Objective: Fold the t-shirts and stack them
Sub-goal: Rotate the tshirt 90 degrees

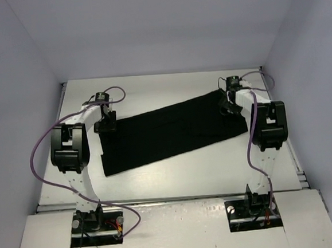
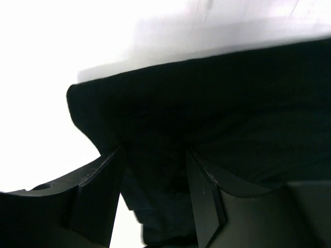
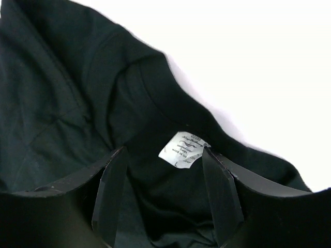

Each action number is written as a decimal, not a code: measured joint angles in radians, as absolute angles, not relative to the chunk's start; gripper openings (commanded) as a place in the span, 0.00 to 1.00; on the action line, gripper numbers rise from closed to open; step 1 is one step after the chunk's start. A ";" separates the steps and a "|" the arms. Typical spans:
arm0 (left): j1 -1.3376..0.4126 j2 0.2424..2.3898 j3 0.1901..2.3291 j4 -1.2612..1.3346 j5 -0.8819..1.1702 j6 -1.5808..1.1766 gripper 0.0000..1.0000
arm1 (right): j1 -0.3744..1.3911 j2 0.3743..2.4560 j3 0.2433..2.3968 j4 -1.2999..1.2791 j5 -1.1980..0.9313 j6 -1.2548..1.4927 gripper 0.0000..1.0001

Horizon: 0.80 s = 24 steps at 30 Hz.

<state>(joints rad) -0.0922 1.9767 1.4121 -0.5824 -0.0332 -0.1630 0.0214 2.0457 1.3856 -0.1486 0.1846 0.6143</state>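
One t-shirt [image 1: 172,132] only, mid-surface [image 1: 187,180]. At its left far corner sits the left tool [image 1: 106,126]; right tool [image 1: 228,105] is over the collar label [image 3: 183,150]. Both half apart with cloth between; clamped or not, can't tell. Looks folded lengthwise into a band; cross folds and stacking remain. Long axis near-left to far-right, collar end right.

A white table [image 1: 176,180] sits boxed by plain, seemingly pale-lilac walls [image 1: 158,27] under even light.
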 measured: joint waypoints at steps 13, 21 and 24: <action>-0.236 1.569 0.990 -0.736 0.102 -0.264 0.48 | 0.102 2.449 2.034 -0.173 0.039 0.360 0.60; -0.287 1.528 1.281 -0.751 0.128 -0.118 0.48 | 0.112 2.199 1.862 -0.181 0.113 0.341 0.62; -0.287 1.632 1.381 -0.726 0.131 -0.043 0.48 | 0.110 2.023 1.706 -0.181 0.138 0.379 0.62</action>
<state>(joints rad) -0.2871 1.6324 1.3808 -0.7262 0.1313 -0.0428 0.1101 2.0234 1.7057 -0.1809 0.1383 0.3788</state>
